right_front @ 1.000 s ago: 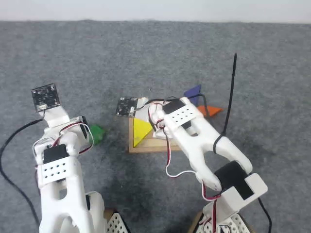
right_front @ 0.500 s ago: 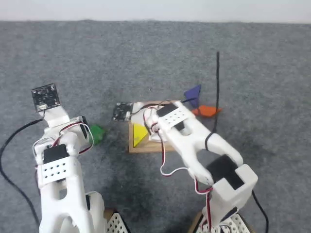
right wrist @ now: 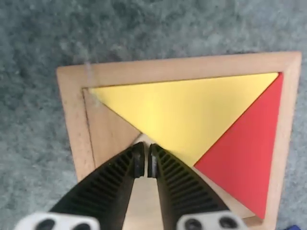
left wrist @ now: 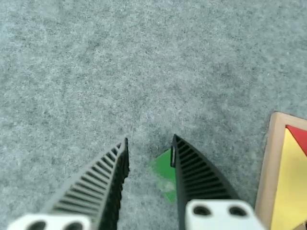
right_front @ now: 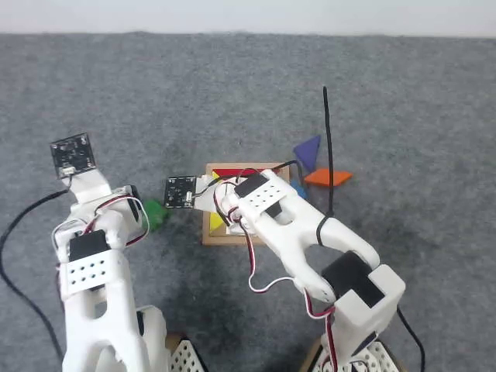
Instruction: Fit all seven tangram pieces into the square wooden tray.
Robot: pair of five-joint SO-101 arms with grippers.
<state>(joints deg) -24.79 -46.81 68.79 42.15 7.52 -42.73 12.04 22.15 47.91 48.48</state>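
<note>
Two white arms stand side by side on the grey, carpet-like worktop (right_front: pixel 232 85) in the high view. The left arm (right_front: pixel 91 263) points toward a green piece (right_front: pixel 156 214), which lies on the worktop just left of the square wooden tray (right_front: pixel 221 239). The right arm (right_front: pixel 288 221) leans across the tray and covers most of it. A strip of the red piece (right_front: pixel 231 172) shows along the far rim and a bit of the yellow piece (right_front: pixel 216 222) near the left rim. To the right of the tray, a purple-blue triangle (right_front: pixel 308 149) and an orange piece (right_front: pixel 327 177) lie close together on the worktop.

From the left wrist, the left gripper (left wrist: pixel 149 140) is partly open with nothing in it. The green piece (left wrist: pixel 163 173) lies on the worktop between the fingers, close against one of them. A corner of the tray (left wrist: pixel 265 167) holds yellow (left wrist: pixel 290 187) and red (left wrist: pixel 300 136).

From the right wrist, the right gripper (right wrist: pixel 145 157) is closed, its tips all but touching, with nothing seen between them. It hangs over the bare wood of the tray (right wrist: pixel 72 124). The large yellow triangle (right wrist: pixel 187 108) and the red triangle (right wrist: pixel 244 148) lie edge to edge inside.
</note>
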